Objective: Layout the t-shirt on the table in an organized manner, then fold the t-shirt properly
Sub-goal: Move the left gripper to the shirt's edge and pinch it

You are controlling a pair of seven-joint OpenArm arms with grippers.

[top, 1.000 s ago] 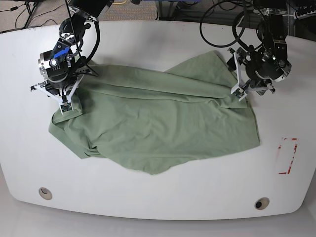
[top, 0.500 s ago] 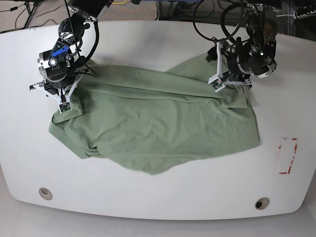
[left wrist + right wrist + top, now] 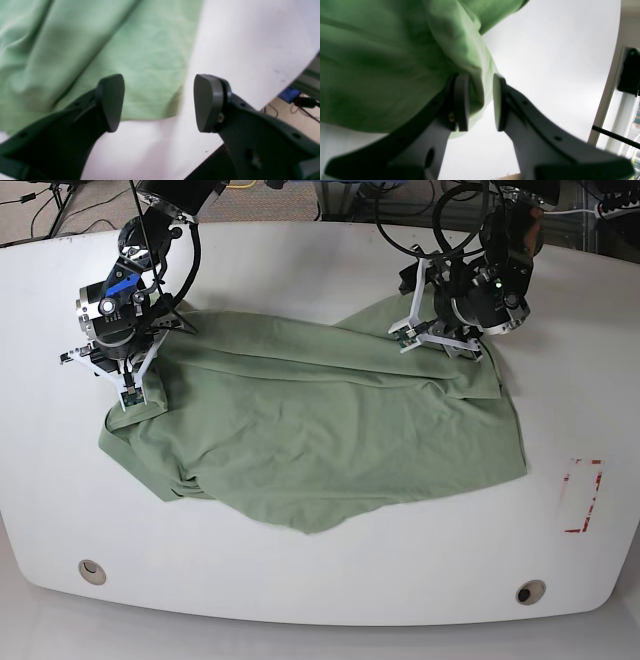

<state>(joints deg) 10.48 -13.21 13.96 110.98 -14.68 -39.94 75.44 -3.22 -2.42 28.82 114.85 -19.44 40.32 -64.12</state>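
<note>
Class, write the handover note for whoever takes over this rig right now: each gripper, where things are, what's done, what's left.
Left gripper: open, empty, above the t-shirt's far corner.
Right gripper: partly open, empty, above the shirt's edge at the other end.
T-shirt: spread on the table but rumpled, with long creases and one end bunched.
Done: roughly laid out.
Left: flatten it, square the edges, then fold; no fold made yet.

Black arm housings with looping black cables; white-framed left hand [image 3: 438, 340] and right hand [image 3: 128, 397]; blue marking on right wrist; matte black rounded fingers [image 3: 111, 100], small screw holes
</note>
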